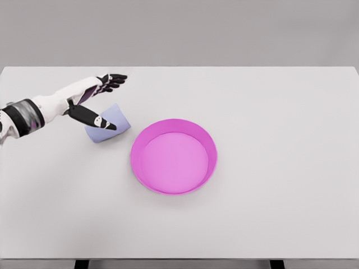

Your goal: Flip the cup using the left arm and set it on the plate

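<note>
Just one camera here, the head view. It sits up high and looks down and forward across the white counter, far enough back that nearly the whole top fits in frame, with both near corners cut off at the bottom edge and plain grey wall behind. No second view shares anything.

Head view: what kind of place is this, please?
Probably a simulated test bench, not a real room. A plain white table stands before a bare grey wall, holding only a pink plate and a lilac cup lying on its side, with the left hand open over the cup.
</note>
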Robot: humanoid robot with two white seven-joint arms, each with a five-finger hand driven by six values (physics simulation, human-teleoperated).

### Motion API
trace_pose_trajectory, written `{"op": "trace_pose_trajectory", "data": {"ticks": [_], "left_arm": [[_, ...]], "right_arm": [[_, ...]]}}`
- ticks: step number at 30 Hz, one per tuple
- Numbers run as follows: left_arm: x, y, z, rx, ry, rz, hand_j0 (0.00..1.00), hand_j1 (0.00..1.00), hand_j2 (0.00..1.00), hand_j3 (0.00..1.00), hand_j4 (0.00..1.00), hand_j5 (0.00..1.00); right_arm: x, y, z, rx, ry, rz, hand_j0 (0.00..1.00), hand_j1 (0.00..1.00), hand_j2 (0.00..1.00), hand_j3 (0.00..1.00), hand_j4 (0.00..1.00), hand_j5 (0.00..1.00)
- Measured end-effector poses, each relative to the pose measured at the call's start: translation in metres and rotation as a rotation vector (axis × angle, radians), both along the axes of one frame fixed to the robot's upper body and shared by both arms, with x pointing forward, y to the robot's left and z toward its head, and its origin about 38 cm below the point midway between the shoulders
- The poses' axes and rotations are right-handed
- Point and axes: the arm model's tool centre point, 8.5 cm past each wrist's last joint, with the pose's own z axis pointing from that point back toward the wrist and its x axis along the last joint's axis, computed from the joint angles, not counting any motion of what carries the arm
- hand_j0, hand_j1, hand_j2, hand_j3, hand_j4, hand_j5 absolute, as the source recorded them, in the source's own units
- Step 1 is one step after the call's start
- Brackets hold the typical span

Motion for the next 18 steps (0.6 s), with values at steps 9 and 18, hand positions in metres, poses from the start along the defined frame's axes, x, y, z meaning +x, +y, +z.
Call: {"op": "trace_pose_trajectory", "data": {"ticks": [9, 18], "left_arm": [[0.000, -0.011, -0.010, 0.079, -0.006, 0.007, 1.00, 1.00, 1.00, 1.00, 1.00, 1.00], [0.008, -0.020, -0.013, 0.076, -0.014, 0.001, 1.00, 1.00, 1.00, 1.00, 1.00, 1.00]], "right_arm": [[0.000, 0.000, 0.000, 0.000, 0.000, 0.000, 1.00, 1.00, 1.00, 1.00, 1.00, 1.00], [0.000, 0.000, 0.000, 0.000, 0.000, 0.000, 1.00, 1.00, 1.00, 1.00, 1.00, 1.00]]}}
